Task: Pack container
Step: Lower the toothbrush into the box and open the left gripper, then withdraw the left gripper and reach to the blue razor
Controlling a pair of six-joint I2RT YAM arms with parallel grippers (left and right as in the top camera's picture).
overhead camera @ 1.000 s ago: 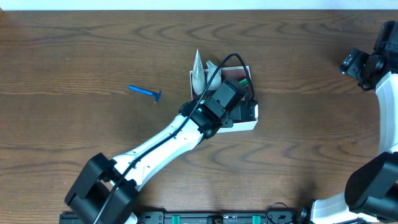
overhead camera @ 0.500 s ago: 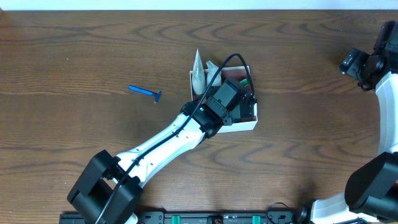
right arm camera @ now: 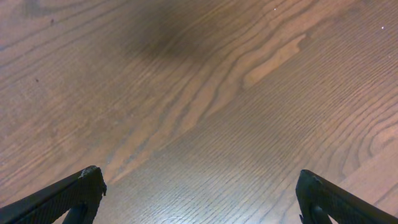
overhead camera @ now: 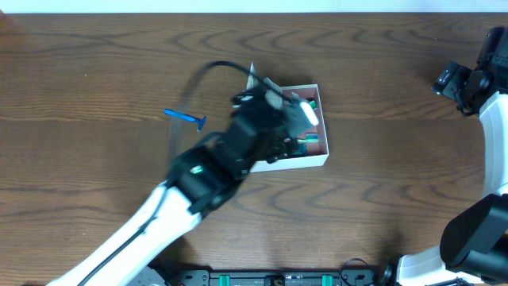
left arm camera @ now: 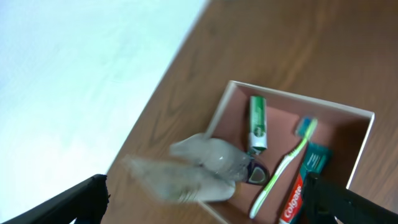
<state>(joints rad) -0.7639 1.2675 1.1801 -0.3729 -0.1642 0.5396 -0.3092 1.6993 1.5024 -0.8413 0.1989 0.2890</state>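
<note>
Near the middle of the surface (overhead camera: pixel 95 63), the box (overhead camera: pixel 309 161) is sitting flat, white outside and dusty pink inside. The left arm is reaching over the box's left side, blurred in the overhead view. Its left end effector (left arm camera: pixel 205 185) is hanging above the box with its fingers (left arm camera: pixel 87 196) spread wide apart and nothing between them.

Inside the box, a green-and-white packet (left arm camera: pixel 257 123) is lying against the wall nearest the surface's far edge. Just beside the packet, a green toothbrush (left arm camera: pixel 281 176) is lying at a slant. A red and teal toothpaste tube (left arm camera: pixel 293 202) is lying along the toothbrush. A pale, translucent tube (left arm camera: pixel 202 165) is resting across the box's far wall, its dark cap inside the box and its tail sticking out over the surface. The tube is showing blurred.

Left of the box, well apart from it, a blue razor (overhead camera: pixel 185 118) is lying on the bare wood.

Far right of the box, the right end effector (right arm camera: pixel 200 178) is hovering over bare wood, fingers spread wide and gripping nothing.
</note>
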